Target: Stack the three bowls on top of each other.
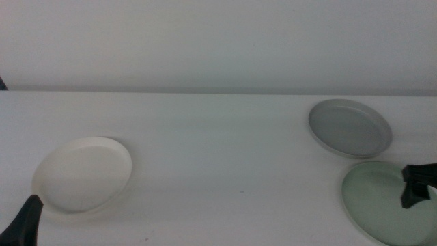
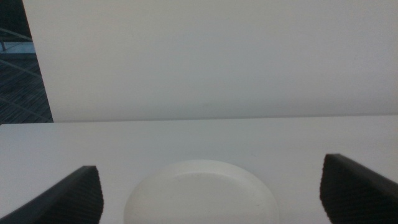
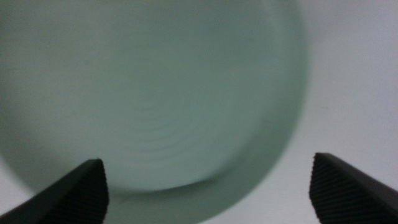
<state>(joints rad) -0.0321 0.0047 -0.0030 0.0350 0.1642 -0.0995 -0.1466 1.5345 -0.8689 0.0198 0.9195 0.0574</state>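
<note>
White table (image 1: pixel 218 150) is carrying all three bowls, each lying flat and separate, none stacked.

Cream-white bowl (image 1: pixel 83 174) is sitting at the left side of the table, well apart from the other two; the left wrist view is showing it (image 2: pixel 200 193) between and just ahead of that arm's own jaws.

Pale green bowl (image 1: pixel 382 200) is lying at the near right, close to the grey one without clearly touching it; it is filling most of the right wrist view (image 3: pixel 149 93), blurred.

Grey bowl (image 1: pixel 349 128) is resting just behind the green one, farther from the camera.

Right gripper (image 1: pixel 418 186) is hovering over the green bowl's right part, jaws spread wide and holding nothing.

Left gripper (image 1: pixel 26 220) is waiting at the bottom-left corner, just beside the cream-white bowl's near rim, jaws likewise standing wide apart, empty
</note>
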